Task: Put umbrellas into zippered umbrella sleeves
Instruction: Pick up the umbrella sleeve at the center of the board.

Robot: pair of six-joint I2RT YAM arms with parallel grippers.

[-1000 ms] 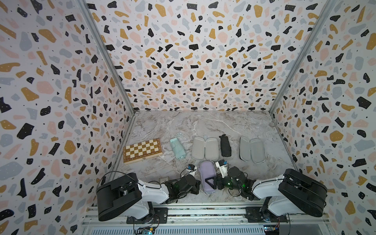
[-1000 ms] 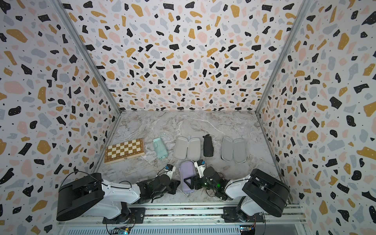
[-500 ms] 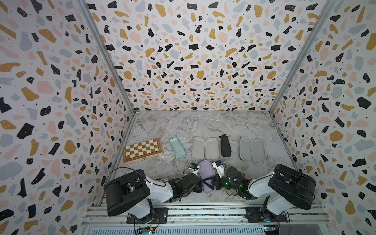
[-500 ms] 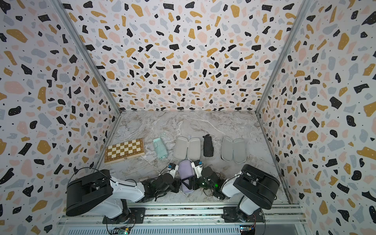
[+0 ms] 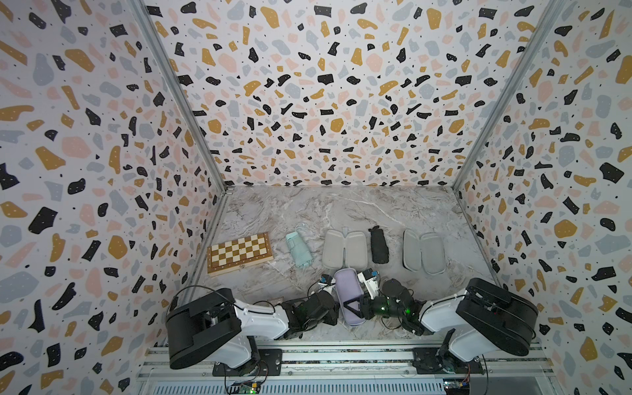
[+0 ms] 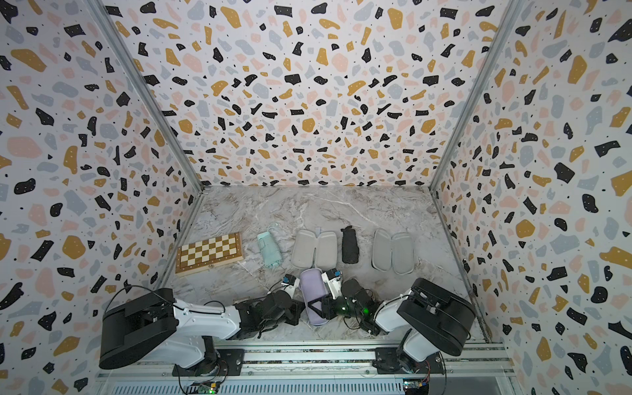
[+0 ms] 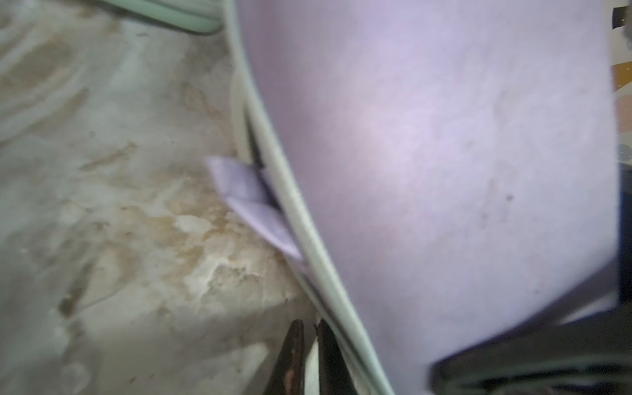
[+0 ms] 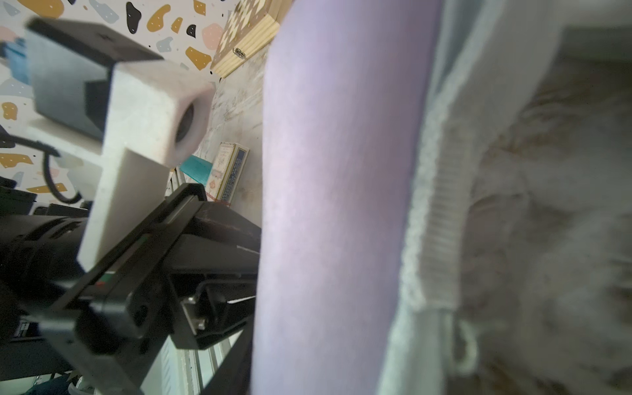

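The lilac sleeve [image 5: 347,290] [image 6: 313,290] lies closed near the front edge, and a fold of lilac umbrella fabric [image 7: 246,195] pokes from its seam. My left gripper [image 7: 309,323] [image 5: 337,309] sits at the sleeve's left edge, its jaws all but together. My right gripper [image 5: 355,304] is closed on the sleeve's near end. One of its fingers [image 8: 236,362] lies across the lilac top [image 8: 335,205] and the other is hidden. Further back lie a mint umbrella [image 5: 299,249] and a black umbrella [image 5: 379,245], each beside an open grey-lined sleeve [image 5: 344,249] [image 5: 424,253].
A checkered wooden chessboard box [image 5: 239,253] rests at the back left by the wall. A small card box [image 8: 229,174] stands on the marble near my left arm. Patterned walls close in three sides and a metal rail [image 5: 342,359] runs along the front.
Both arms have stayed close to the lilac sleeve. The right gripper's jaws have narrowed round its near end. The sleeve itself has barely moved.
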